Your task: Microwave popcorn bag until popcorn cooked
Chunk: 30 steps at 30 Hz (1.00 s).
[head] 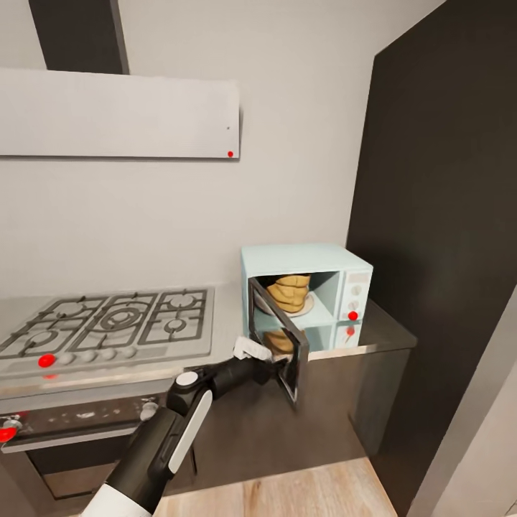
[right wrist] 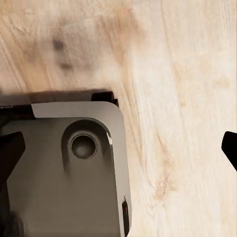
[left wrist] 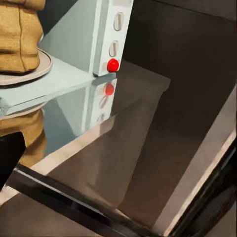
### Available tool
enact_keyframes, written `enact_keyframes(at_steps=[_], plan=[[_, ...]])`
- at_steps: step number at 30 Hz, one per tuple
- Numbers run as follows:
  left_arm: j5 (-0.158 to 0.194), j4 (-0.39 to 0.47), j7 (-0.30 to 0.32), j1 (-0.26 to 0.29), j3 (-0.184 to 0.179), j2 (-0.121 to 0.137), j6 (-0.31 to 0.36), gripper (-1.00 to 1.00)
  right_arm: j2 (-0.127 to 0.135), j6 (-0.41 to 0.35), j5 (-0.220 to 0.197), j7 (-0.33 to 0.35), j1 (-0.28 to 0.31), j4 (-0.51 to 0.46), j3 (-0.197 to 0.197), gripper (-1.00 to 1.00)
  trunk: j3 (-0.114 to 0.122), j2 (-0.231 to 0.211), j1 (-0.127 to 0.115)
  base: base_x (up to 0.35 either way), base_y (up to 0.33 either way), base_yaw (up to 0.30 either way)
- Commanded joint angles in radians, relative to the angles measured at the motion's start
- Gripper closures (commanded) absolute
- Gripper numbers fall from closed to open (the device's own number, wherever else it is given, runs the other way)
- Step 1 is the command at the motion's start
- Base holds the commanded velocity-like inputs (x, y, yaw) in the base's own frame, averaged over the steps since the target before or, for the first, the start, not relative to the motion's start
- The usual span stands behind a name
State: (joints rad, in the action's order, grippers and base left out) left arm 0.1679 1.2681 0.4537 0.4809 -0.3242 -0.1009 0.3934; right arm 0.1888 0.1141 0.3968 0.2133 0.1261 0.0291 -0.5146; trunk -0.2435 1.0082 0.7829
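Observation:
The pale mint-blue microwave (head: 316,262) stands on the grey countertop (head: 384,330) with its dark glass door (head: 281,343) swung open toward me. The mustard-tan popcorn bag (head: 289,291) sits upright inside on the round plate (left wrist: 37,69); in the left wrist view the bag (left wrist: 19,34) is close by. Any popcorn is hidden inside the sack. My left gripper (head: 278,361) is at the door's outer face, open, with one dark fingertip (left wrist: 10,158) showing. My right gripper (right wrist: 118,150) hangs open over the wood floor, holding nothing.
A gas hob (head: 108,323) with black grates lies left of the microwave, above a black oven (head: 79,424). A white slanted hood (head: 118,111) hangs overhead. A tall dark cabinet (head: 438,215) walls off the right. The right wrist view shows my grey base (right wrist: 64,173).

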Motion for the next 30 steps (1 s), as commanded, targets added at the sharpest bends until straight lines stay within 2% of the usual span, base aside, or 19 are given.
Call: enact_keyframes(at_steps=[1,3,7,12,17,19,20,21,22,25,30], plan=[[0.009,-0.002,0.000,0.001,0.001,0.000,0.009,-1.00,0.001,0.006,0.008,0.001,0.001,0.003,-0.008,-1.00,-0.001,0.001,0.001,0.306,0.000,0.000],[0.009,-0.003,-0.001,0.001,0.001,-0.001,0.009,-1.00,0.000,0.006,0.008,0.001,0.001,0.003,-0.008,-1.00,-0.001,0.001,0.001,0.314,0.000,0.000],[0.006,-0.028,-0.003,0.001,-0.001,-0.038,0.010,-1.00,0.000,0.006,0.009,0.001,0.001,0.003,-0.008,-1.00,-0.001,0.001,0.001,0.321,0.000,0.000],[0.004,-0.031,-0.003,0.001,-0.005,-0.071,0.010,-1.00,0.000,0.006,0.009,0.001,0.001,0.003,-0.008,-1.00,-0.001,0.001,0.001,0.322,0.000,0.000],[0.007,-0.042,-0.006,0.001,-0.022,-0.074,0.010,-1.00,-0.004,0.006,0.009,0.001,0.001,0.003,-0.008,-1.00,-0.001,0.001,0.001,0.311,0.000,0.000],[0.006,-0.044,-0.031,0.001,-0.045,-0.074,0.010,-1.00,-0.005,0.006,0.009,0.001,0.001,0.003,-0.008,-1.00,-0.001,0.001,0.001,0.107,0.000,0.000],[0.007,-0.045,-0.111,0.001,-0.075,-0.074,0.010,-1.00,-0.005,0.006,0.010,0.001,0.001,0.003,-0.008,-1.00,-0.001,0.001,0.001,0.015,0.000,0.000],[0.009,-0.045,-0.185,0.001,-0.121,-0.074,0.010,-1.00,-0.006,0.006,0.007,0.001,0.001,0.003,-0.009,-1.00,-0.001,0.001,0.001,0.003,0.000,-0.014],[0.010,-0.045,-0.210,0.001,-0.134,-0.074,0.010,-1.00,-0.006,0.004,0.004,0.001,0.001,0.003,-0.010,-1.00,-0.001,0.001,0.001,0.002,0.000,-0.106],[0.010,-0.044,-0.256,0.001,-0.146,-0.074,0.010,-1.00,-0.005,0.003,0.001,0.000,0.001,0.004,-0.013,-1.00,0.000,0.001,0.001,0.000,0.000,-0.192],[0.011,-0.045,-0.264,0.001,-0.149,-0.074,0.010,-1.00,-0.005,0.002,0.001,0.000,0.001,0.004,-0.013,-1.00,0.003,0.001,0.001,0.000,0.000,-0.225]])
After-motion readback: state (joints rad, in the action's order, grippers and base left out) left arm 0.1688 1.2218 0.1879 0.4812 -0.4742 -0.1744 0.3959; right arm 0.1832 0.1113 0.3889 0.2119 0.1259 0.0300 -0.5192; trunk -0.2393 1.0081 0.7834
